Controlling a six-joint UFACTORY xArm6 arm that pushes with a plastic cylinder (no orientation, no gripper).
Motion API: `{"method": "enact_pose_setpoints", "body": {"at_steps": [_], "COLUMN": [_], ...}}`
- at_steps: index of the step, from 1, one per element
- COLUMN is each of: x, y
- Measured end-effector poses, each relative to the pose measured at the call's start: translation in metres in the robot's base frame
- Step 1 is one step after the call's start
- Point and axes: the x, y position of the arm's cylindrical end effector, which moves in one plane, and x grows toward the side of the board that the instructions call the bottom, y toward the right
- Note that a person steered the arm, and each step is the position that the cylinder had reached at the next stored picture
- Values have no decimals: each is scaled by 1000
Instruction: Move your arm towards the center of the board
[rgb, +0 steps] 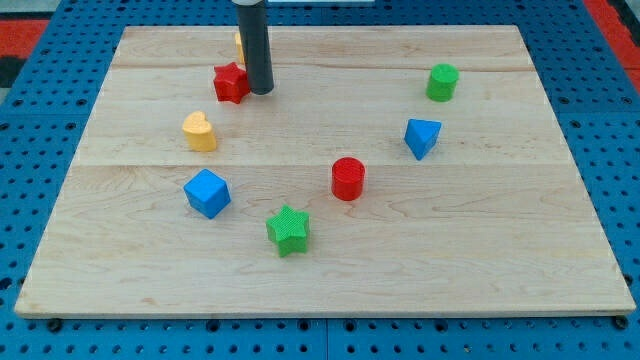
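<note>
My tip (261, 91) rests on the wooden board (320, 270) near its upper left, just right of a red star block (230, 82), touching or nearly touching it. A yellow block (239, 44) is partly hidden behind the rod. A yellow heart block (200, 131) lies below the red star. A blue cube (207, 193), a green star (288, 230) and a red cylinder (348, 178) lie around the board's middle and lower part. A blue triangular block (422, 137) and a green cylinder-like block (442, 82) lie at the right.
The board sits on a blue pegboard table (30, 140). Red surfaces show at the view's top corners (615, 20).
</note>
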Motion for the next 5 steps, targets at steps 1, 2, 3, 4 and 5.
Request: {"method": "enact_pose_setpoints", "body": {"at_steps": [1,2,3,4,5], "x": [0,0,0,0,0], "y": [-6,-20,-33,5,53]}}
